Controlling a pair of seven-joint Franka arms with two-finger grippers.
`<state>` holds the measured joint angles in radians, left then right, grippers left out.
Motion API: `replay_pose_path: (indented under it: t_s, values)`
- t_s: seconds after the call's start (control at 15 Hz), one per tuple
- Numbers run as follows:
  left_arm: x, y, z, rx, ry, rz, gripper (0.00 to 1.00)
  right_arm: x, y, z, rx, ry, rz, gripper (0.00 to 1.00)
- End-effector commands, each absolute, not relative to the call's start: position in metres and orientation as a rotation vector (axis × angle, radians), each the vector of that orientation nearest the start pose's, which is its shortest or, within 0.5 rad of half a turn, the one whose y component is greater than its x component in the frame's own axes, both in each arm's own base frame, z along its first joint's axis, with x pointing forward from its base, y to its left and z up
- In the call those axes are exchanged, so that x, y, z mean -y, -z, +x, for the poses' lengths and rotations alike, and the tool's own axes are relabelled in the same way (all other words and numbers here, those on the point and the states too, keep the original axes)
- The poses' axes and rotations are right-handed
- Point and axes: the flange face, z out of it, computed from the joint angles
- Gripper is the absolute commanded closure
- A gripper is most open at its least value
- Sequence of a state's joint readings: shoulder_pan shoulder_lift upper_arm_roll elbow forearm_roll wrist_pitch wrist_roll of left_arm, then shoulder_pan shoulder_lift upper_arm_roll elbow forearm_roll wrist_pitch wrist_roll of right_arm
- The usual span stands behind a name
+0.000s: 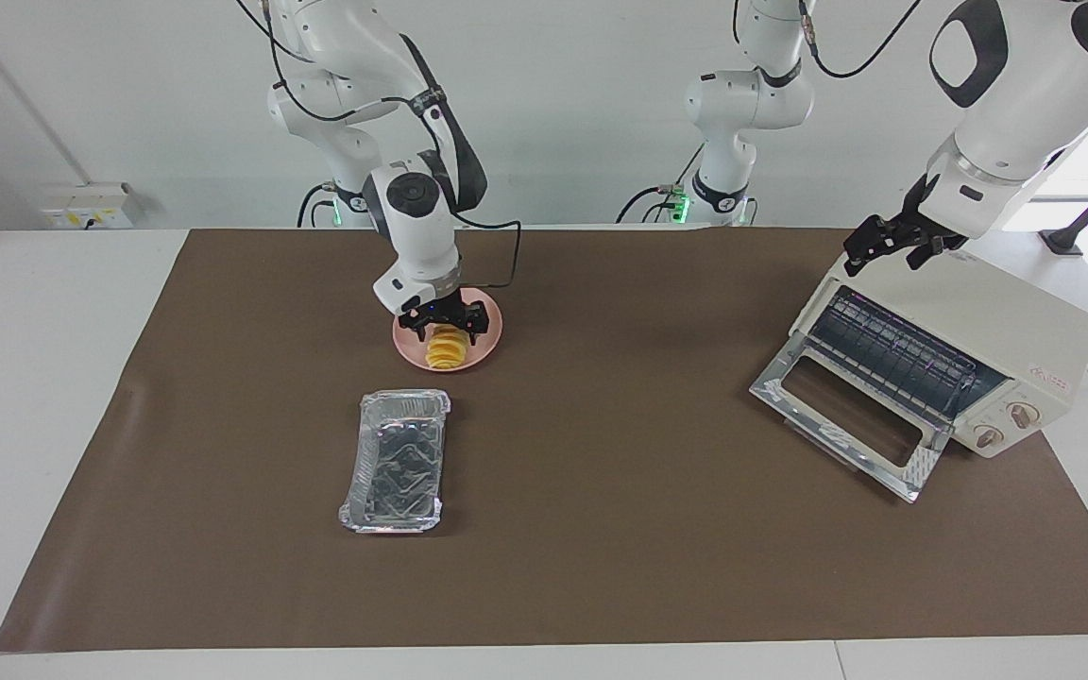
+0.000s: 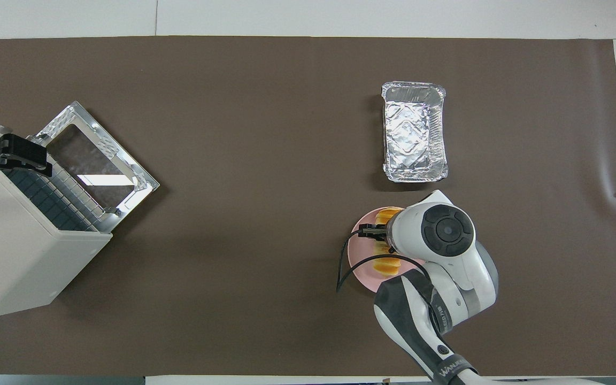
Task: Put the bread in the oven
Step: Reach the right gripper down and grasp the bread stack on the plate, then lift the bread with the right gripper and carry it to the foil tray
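Bread [image 1: 447,348] lies on the pink plate [image 1: 480,355], toward the right arm's end of the table [image 1: 34,378], lengthwise running nearer-to-farther from the robots. Overhead, only its two ends [image 2: 387,214] show past the arm's wrist.

Right pincer [image 1: 447,326] is down over the bread, fingers spread, one on each side of the loaf. Released, not clamped on it. Can't tell whether the fingertips touch the bread or the plate. A black cable loops off the wrist over the plate's rim [image 2: 352,255].

Foil tray [image 1: 396,461] sits on the brown mat [image 1: 601,567], farther from the robots than the plate, near it but apart. Long axis runs the same way as the bread. Nothing in it [image 2: 414,131].

Oven [image 1: 988,349] stands at the left arm's end of the table, well apart from the plate, turned at an angle to the mat's edge. Its glass door [image 1: 846,416] is dropped fully open and lies flat in front of it. Wire rack [image 1: 893,354] is visible inside. Two knobs and a small red label are on the front panel. In the overhead view the door [image 2: 97,160] shows mat through the glass.

Left pincer [image 1: 889,247] hangs over the oven's top edge, above the open mouth, at that corner of the oven farther from the robots. Fingers apart, holding nothing [image 2: 6,158]. Left arm waits there.
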<state>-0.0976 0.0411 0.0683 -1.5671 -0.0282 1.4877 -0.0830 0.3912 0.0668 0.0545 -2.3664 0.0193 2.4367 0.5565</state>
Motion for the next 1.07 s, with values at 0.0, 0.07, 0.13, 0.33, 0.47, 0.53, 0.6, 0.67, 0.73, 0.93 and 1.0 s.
replay_pose_path:
  t_s: [0.0,0.07,0.13,0.33,0.47,0.53,0.6,0.67,0.73,0.93,1.0]
  values:
    - [0.018,-0.600,0.558,0.088,-0.183,-3.169,0.00,-0.219,-0.297,0.455,-0.209,0.007,-3.111,0.66]
    - [0.018,-0.600,0.558,0.088,-0.183,-3.169,0.00,-0.218,-0.296,0.454,-0.216,0.002,-3.111,1.00]
    - [0.018,-0.600,0.558,0.088,-0.183,-3.168,0.00,-0.219,-0.298,0.454,-0.216,0.004,-3.111,1.00]
    - [0.018,-0.600,0.558,0.088,-0.183,-3.169,0.00,-0.222,-0.302,0.460,-0.209,0.003,-3.112,1.00]
    - [0.018,-0.600,0.558,0.088,-0.183,-3.169,0.00,-0.224,-0.312,0.467,-0.208,-0.010,-3.116,1.00]
    - [0.018,-0.600,0.558,0.088,-0.183,-3.168,0.00,-0.225,-0.324,0.474,-0.211,-0.039,-3.123,1.00]
    - [0.018,-0.600,0.558,0.088,-0.183,-3.169,0.00,-0.226,-0.341,0.484,-0.216,-0.067,-3.132,1.00]
    - [0.018,-0.600,0.558,0.088,-0.183,-3.169,0.00,-0.228,-0.360,0.498,-0.201,-0.096,-3.138,1.00]
    - [0.018,-0.600,0.558,0.088,-0.183,-3.168,0.00,-0.229,-0.377,0.513,-0.181,-0.109,-3.140,1.00]
    - [0.018,-0.600,0.558,0.088,-0.183,-3.169,0.00,-0.206,-0.425,0.569,-0.144,-0.108,-3.107,1.00]
    - [0.018,-0.600,0.558,0.088,-0.183,-3.168,0.00,-0.192,-0.437,0.587,-0.146,-0.092,-3.064,1.00]
